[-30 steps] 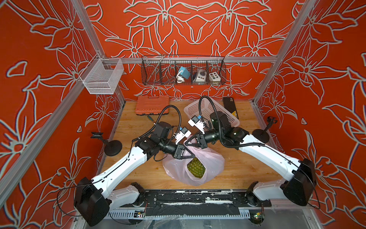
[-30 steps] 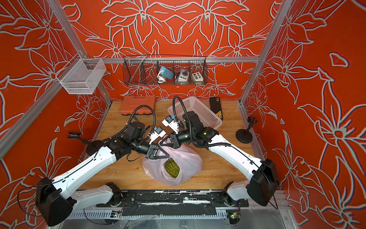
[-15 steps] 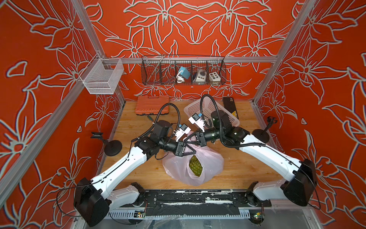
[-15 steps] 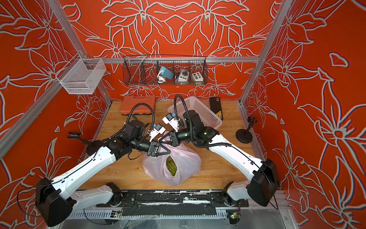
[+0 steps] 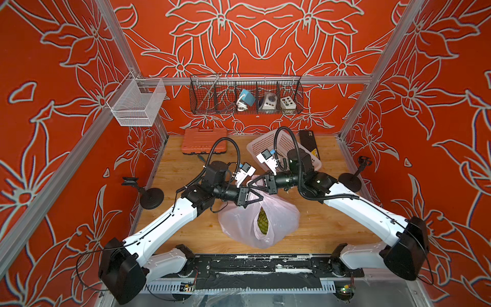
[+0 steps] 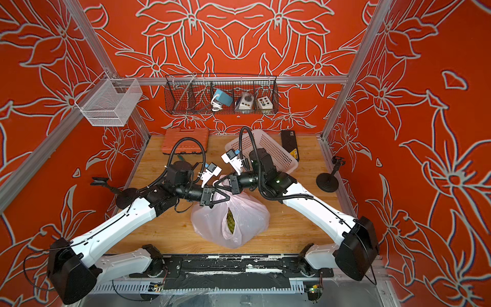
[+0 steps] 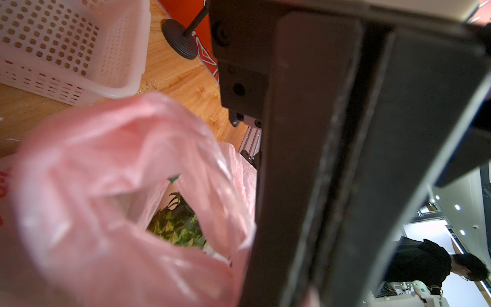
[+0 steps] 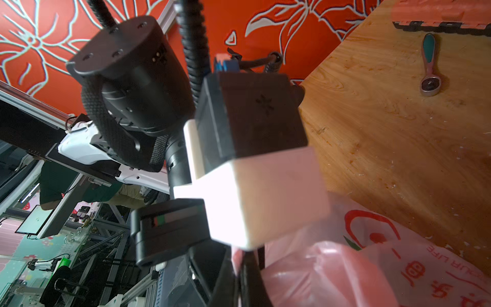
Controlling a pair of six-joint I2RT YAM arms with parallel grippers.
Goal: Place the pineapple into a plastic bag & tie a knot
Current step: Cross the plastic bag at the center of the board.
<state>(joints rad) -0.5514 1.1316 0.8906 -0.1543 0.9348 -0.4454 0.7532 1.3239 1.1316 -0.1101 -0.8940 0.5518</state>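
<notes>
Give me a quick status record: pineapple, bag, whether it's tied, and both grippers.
pineapple: inside the plastic bag, visible through its mouth
plastic bag: resting on the table, mouth open
tied: no
left gripper: shut at the bag's top; whether it pinches film is unclear
right gripper: shut on the plastic bag's bunched film

Closed, the left claw (image 5: 255,198) and right claw (image 5: 253,183) crowd the plastic bag's (image 5: 283,220) top.
</notes>
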